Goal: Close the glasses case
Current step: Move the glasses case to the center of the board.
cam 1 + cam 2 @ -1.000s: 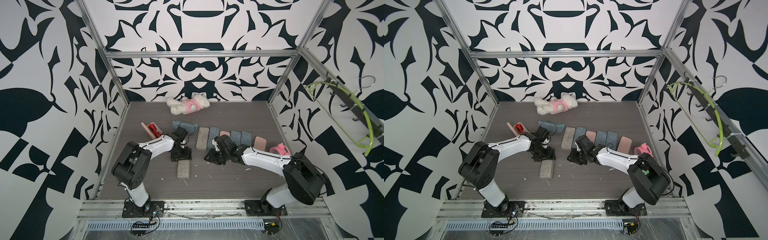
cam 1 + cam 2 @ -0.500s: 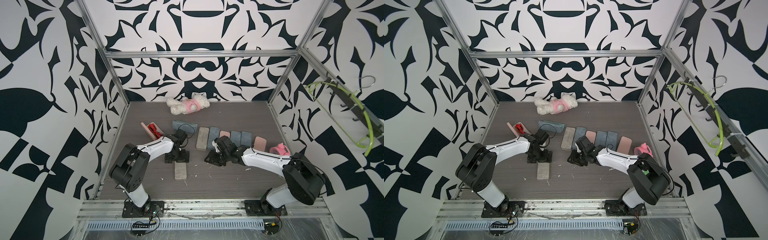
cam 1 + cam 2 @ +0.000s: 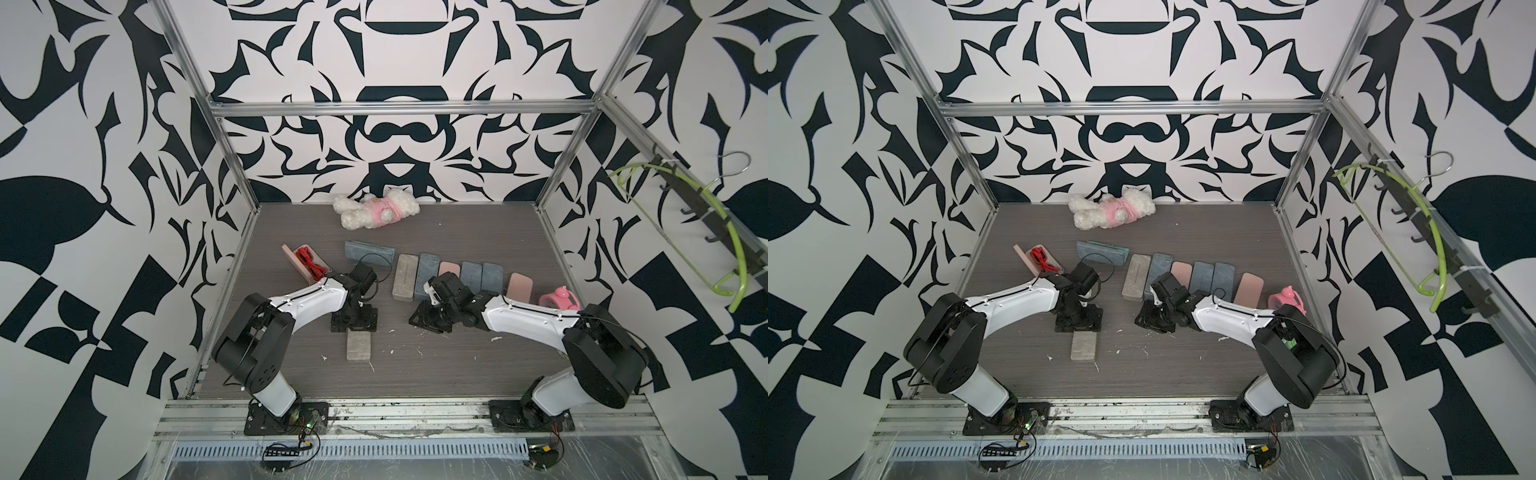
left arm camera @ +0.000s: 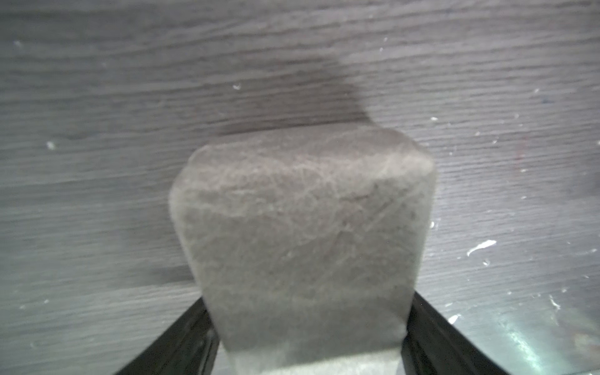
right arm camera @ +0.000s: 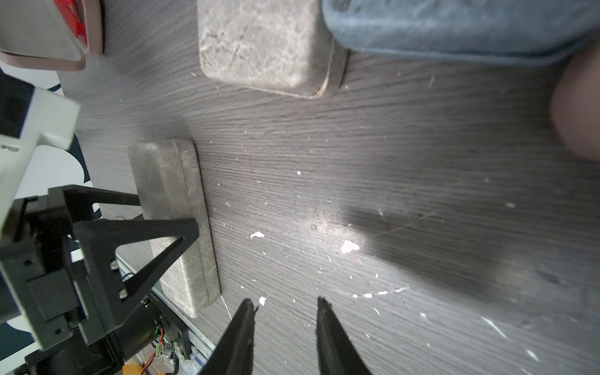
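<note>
The grey, marbled, round-cornered case (image 3: 358,345) is laid shut on the wood-grain tabletop (image 3: 457,374) at 6 o'clock of the left gripper (image 3: 355,327). It is flanked by wide-spread fingers (image 4: 181,341); clamping cannot be determined. The right gripper (image 5: 285,303) is slightly parted, empty.

Wide-spread left gripper (image 3: 354,328) hangs low — right gripper (image 5: 285,303) narrowly parted.
</note>
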Controlling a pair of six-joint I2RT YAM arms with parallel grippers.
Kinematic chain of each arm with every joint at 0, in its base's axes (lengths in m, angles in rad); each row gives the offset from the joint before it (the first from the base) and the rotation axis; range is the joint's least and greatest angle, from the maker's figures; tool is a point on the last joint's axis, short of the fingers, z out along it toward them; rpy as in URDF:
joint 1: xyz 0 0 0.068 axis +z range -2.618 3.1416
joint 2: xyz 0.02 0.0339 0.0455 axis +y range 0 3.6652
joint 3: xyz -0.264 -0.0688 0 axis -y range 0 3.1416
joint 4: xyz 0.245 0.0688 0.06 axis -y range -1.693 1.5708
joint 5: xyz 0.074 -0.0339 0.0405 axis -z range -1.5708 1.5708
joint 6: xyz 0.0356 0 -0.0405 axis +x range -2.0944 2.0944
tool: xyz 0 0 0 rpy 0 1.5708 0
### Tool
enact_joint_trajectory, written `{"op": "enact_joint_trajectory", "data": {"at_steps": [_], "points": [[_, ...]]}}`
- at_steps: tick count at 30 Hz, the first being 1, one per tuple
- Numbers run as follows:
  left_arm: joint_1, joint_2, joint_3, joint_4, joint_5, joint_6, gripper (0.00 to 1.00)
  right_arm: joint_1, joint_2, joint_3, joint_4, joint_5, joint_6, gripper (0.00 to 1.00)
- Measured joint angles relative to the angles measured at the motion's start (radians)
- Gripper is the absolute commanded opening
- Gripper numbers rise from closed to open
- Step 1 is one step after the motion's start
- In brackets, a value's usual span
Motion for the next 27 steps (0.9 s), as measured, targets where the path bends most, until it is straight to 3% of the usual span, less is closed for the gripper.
{"op": "enact_joint_trajectory", "data": {"at_steps": [11, 16, 27], "points": [[0.022, 0.062, 0.056, -0.006, -0.001, 0.049, 0.73, -0.003, 0.000, 0.000, -0.029, 0.002, -0.009, 0.35], [0.058, 0.104, 0.123, -0.007, -0.006, 0.091, 0.72, -0.009, 0.000, 0.000, -0.042, 0.002, -0.019, 0.35], [0.116, 0.282, 0.399, -0.022, -0.010, 0.181, 0.72, -0.024, 0.005, 0.012, -0.072, 0.008, -0.036, 0.35]]}}
